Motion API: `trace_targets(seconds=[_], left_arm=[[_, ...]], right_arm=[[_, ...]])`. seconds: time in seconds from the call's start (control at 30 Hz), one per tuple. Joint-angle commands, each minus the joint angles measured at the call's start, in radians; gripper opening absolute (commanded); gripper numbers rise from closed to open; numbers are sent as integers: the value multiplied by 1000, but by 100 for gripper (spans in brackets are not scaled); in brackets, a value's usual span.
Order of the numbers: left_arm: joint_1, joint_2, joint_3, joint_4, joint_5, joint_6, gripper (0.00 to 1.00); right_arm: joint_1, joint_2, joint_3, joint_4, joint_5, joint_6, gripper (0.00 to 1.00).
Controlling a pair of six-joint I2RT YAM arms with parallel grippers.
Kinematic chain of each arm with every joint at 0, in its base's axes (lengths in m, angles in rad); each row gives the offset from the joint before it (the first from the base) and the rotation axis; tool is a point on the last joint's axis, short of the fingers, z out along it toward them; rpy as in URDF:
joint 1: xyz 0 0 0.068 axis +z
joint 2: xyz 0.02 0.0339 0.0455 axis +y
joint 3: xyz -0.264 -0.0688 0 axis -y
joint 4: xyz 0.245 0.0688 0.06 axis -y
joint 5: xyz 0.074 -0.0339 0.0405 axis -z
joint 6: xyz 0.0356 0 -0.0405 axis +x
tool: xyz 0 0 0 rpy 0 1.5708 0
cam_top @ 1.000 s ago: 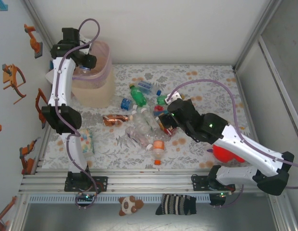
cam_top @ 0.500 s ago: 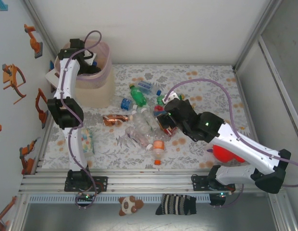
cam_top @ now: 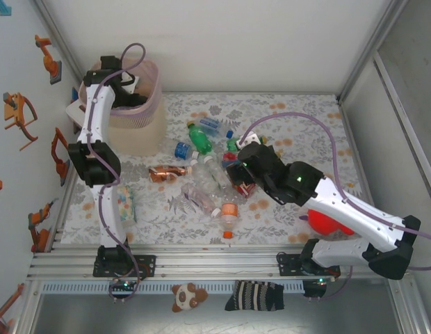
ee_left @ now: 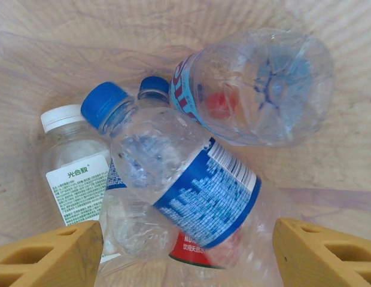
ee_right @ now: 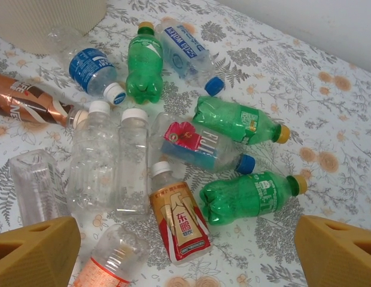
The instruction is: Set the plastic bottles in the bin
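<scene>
My left gripper [cam_top: 125, 97] reaches down into the pale pink bin [cam_top: 142, 129]. In the left wrist view its jaws [ee_left: 185, 257] stand open, and a clear bottle with a blue label and blue cap [ee_left: 179, 179] lies free between and below them, on top of other bottles. One of these has a white cap [ee_left: 72, 173]; another shows its base [ee_left: 263, 89]. My right gripper [cam_top: 238, 179] hangs open over the pile of plastic bottles on the table. Under its jaws [ee_right: 185, 251] lie a gold-and-red labelled bottle [ee_right: 179, 221] and a green bottle [ee_right: 251, 197].
More bottles lie spread mid-table: green ones [ee_right: 239, 119] [ee_right: 143, 63], a copper one [ee_right: 30, 104], a red-and-blue labelled one [ee_right: 200, 146], and an orange-capped one [cam_top: 229, 216]. A red plush toy [cam_top: 330, 223] sits beside the right arm. A white dotted box [cam_top: 125, 205] lies near the left base.
The left gripper dropped from above the bin's rim into the bin and its jaws opened, letting go of the blue-labelled bottle. The right gripper barely shifted over the pile.
</scene>
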Motion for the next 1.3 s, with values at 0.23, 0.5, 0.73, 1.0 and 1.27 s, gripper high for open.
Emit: trace_targets(seconds=[0.23,0.5,0.73,1.0,1.27], left_arm=[[4,-177,59,21,106,-78,74],[5,-301,18,66,213,-141,74],[4,-523,-232,255,342,-225,74],[5,-871,-708,659,448,-374,78],[4,-1087,-988,846,503,-504,78]], right_arm=[[2,67,-12,-62,-120,218,78],[1,113,-103,-31,-238,413,72],[1,149,-215,75,-290,528,72],[-5,230,-273,138,-297,594,76],[-30,297,-322,218,-347,648,79]])
